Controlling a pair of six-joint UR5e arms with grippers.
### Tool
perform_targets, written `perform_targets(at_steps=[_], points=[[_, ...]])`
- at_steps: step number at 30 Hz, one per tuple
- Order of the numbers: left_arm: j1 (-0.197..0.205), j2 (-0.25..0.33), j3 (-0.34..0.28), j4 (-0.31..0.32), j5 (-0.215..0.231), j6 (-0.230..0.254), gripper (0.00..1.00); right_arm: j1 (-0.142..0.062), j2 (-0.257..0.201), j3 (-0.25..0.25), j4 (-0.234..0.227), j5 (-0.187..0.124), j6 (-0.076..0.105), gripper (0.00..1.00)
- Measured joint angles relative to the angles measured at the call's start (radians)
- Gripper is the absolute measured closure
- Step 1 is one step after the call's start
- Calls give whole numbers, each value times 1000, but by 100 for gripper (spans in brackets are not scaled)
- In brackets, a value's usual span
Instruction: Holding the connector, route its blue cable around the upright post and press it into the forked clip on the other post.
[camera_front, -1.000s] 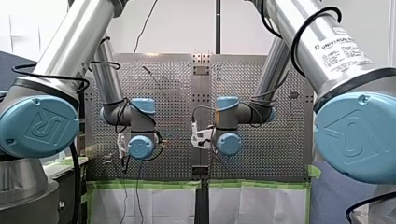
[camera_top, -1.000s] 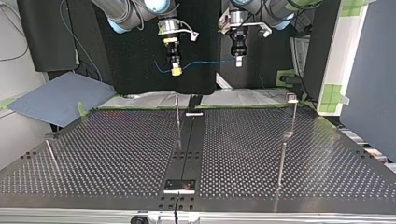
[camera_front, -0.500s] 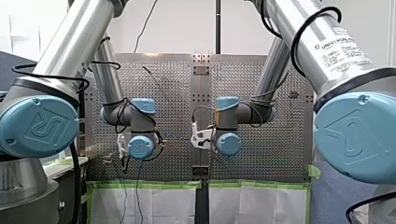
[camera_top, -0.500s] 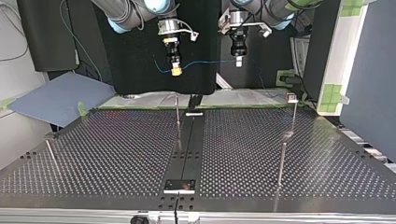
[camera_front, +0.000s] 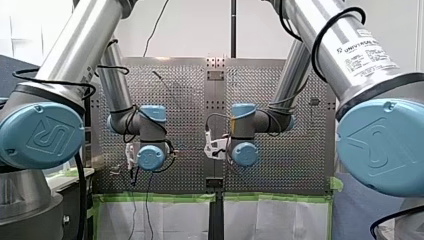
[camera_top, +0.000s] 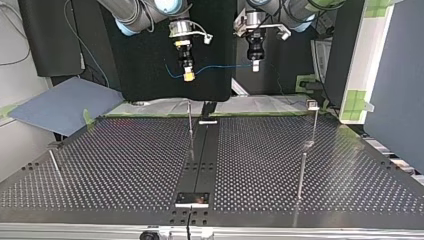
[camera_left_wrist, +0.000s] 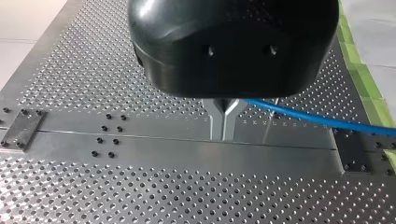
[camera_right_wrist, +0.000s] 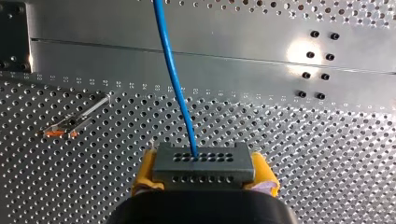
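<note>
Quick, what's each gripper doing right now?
Left gripper: closed on the blue cable.
Right gripper: closed on the connector.

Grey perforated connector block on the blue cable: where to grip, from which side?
Across its two short ends, coming from the back, opposite the holed face where the thin blue cable exits. My right gripper holds the grey perforated connector block that way between yellow pads, leaving the cable free ahead.

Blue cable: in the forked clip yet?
Out. Top view: the blue cable spans mid-air between my right gripper and my left gripper, above the table.
</note>
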Motion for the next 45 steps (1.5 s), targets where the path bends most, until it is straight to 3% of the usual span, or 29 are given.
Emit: perform_targets(at_steps=[15, 24, 35, 45], points=[[3, -2, 0, -1, 1, 2, 100, 0, -1, 0, 0, 0, -1, 100], [9, -65, 0, 0, 9, 2, 100, 0, -1, 0, 0, 0, -2, 100], [9, -75, 0, 0, 9, 2, 100, -1, -1, -1, 1, 1, -1, 100], [9, -75, 0, 0, 9, 2, 100, -57, 71, -72, 72, 5, 0, 100]])
